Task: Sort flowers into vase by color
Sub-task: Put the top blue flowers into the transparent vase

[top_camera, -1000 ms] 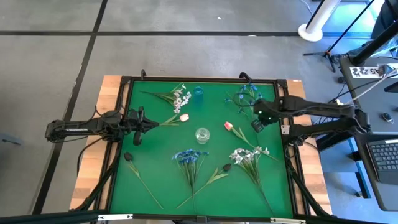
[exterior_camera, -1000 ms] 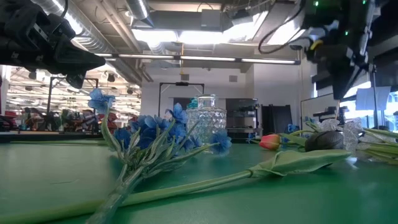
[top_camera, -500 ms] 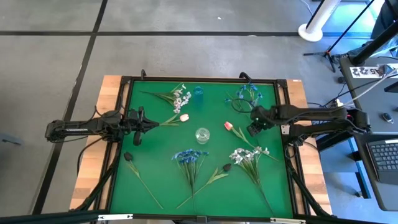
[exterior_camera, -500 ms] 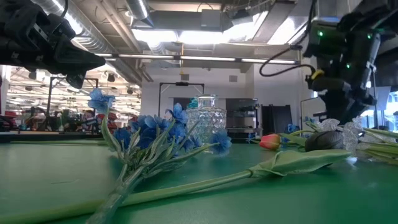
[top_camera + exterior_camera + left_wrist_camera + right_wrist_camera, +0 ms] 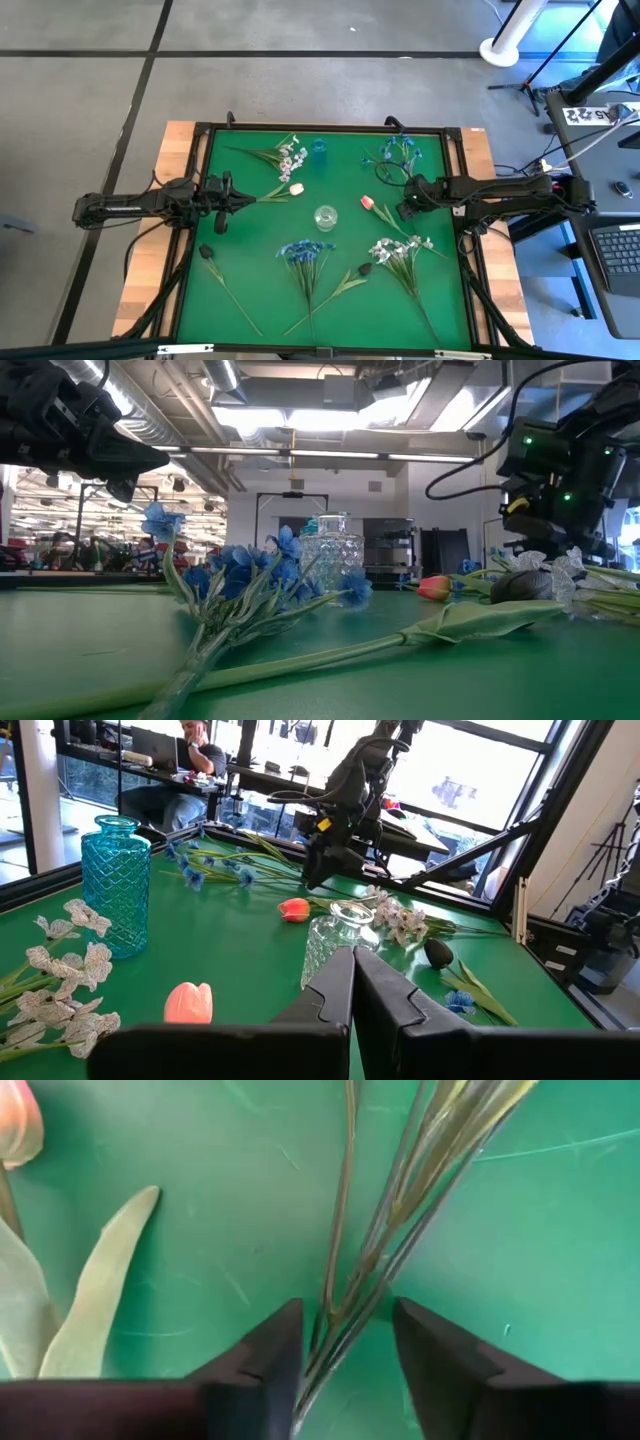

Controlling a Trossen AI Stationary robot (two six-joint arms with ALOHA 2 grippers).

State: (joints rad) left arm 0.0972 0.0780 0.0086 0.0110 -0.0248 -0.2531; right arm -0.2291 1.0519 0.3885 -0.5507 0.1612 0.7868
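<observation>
Two vases (image 5: 325, 217); eight flower stems (image 5: 306, 262).

SETTING: robotics lab or industrial workshop | CEILING: exposed ducts (image 5: 165, 420) and strip lights (image 5: 300, 418), upper part of low view | FLOOR: grey concrete with dark tape lines (image 5: 140, 95), upper left of high view | GEAR: laptop (image 5: 620, 250) at right edge, tripod stand (image 5: 535, 85) upper right | PEOPLE: person seated at desk (image 5: 195, 770), upper left of left wrist view
</observation>
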